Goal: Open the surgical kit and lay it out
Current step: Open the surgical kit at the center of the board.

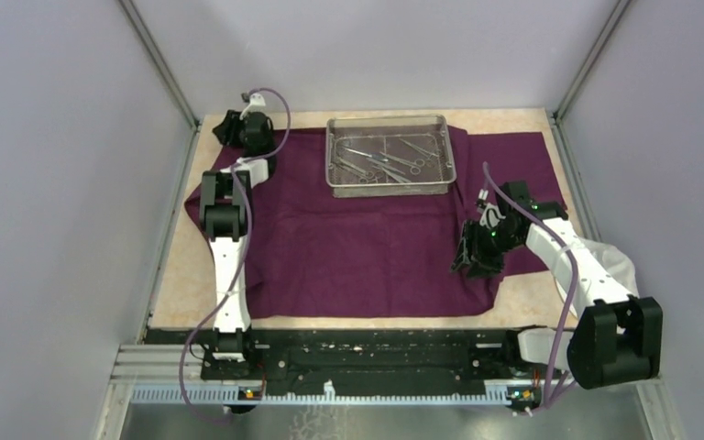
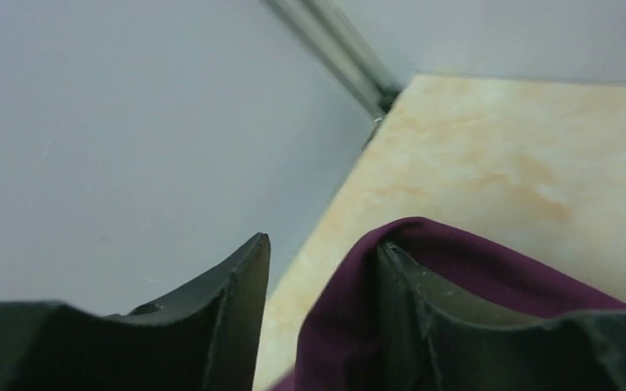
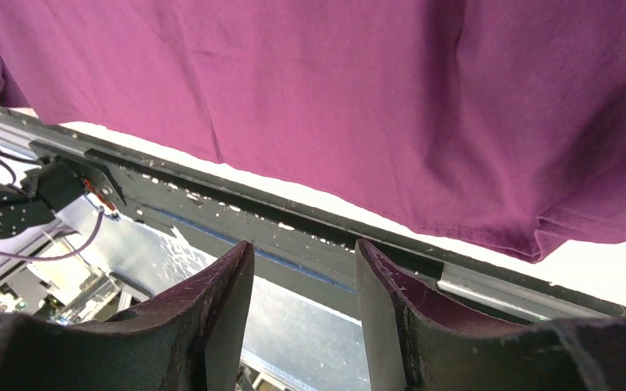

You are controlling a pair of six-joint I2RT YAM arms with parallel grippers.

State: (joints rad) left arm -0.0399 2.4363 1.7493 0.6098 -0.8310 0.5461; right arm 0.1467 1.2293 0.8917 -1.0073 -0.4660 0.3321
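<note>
The left gripper (image 1: 231, 128) is being held at the far left corner of the bench (image 1: 183, 284), over the far left corner of the purple cloth wrap (image 1: 357, 243). Its jaws are being kept moderately apart. A fold of the wrap is lying against the inner face of one finger (image 2: 473, 326), while the other finger (image 2: 228, 309) is standing clear of it, so nothing is being clamped. The wrap is being shown spread flat over most of the bench. The wire-mesh tray (image 1: 390, 189) is being supported on the wrap at the middle of the far edge. The steel instruments (image 1: 385, 158) are being contained inside it, crossed over one another; their number cannot be told. The right gripper (image 1: 474, 257) is being held low at the near right corner of the wrap, its jaws being kept at a medium gap with nothing between them. A white cloth (image 1: 616, 261) is being partly covered by the right arm at the right edge of the bench.
</note>
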